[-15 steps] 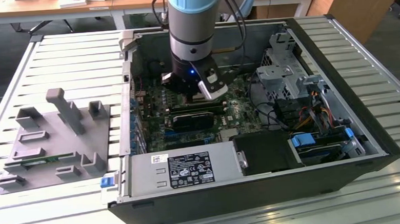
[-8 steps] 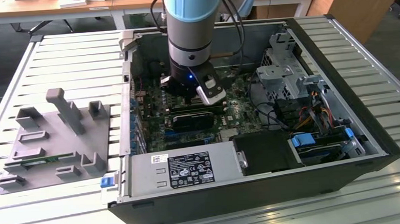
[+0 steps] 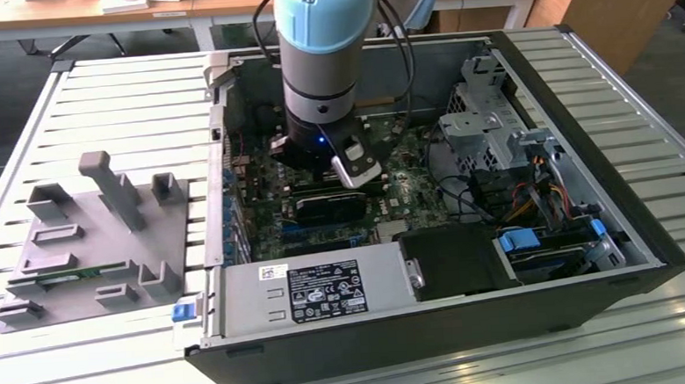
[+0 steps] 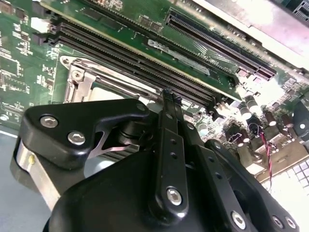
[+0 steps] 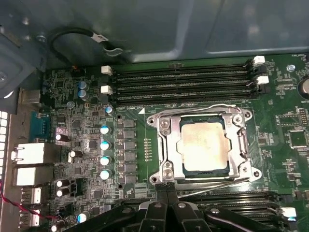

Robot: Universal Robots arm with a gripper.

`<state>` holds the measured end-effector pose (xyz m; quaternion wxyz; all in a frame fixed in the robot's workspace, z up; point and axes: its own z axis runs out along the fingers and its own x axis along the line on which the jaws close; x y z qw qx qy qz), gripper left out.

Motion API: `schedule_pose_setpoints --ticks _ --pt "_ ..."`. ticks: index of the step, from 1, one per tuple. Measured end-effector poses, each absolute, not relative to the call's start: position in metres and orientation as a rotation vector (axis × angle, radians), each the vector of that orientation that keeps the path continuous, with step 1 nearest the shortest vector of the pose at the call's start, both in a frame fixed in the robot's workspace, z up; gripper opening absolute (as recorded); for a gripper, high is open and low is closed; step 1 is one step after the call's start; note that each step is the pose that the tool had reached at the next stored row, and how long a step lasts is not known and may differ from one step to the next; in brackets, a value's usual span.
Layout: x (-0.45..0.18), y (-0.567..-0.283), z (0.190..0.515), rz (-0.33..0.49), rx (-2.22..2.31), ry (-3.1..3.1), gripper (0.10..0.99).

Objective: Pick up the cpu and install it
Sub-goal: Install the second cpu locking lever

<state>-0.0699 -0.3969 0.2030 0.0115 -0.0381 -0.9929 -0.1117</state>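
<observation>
The arm reaches down into the open computer case (image 3: 626, 230), which lies on its side on the slatted table (image 3: 103, 108). In the first wrist view the cpu (image 5: 203, 145) sits flat inside the metal socket frame (image 5: 165, 145) on the green motherboard (image 5: 87, 130), its pale metal top facing up and its dark rim just showing along the frame's window. The claw (image 5: 168, 189) hangs just beside the socket, its two fingertips pressed together with no gap between them and nothing held; the second wrist view shows the same narrow, empty stance above the memory slots (image 4: 145, 63). A grey fixture tray (image 3: 88, 249) rests on the table at the exterior view's left, close beside the case.

Judged from its look, the chip is light, rigid and thin, with a smooth, slippery lid. Its underside and the socket contacts are likely fragile, so it tolerates no tilt or sideways scrape. The sound hold is across two opposite edges, kept level, with light pressure.
</observation>
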Motion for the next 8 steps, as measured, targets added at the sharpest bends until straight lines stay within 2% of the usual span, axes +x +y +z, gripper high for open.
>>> schedule_pose_setpoints --ticks 8 --pt "-0.0712 -0.3988 0.1977 -0.429 -0.118 -3.085 0.106"
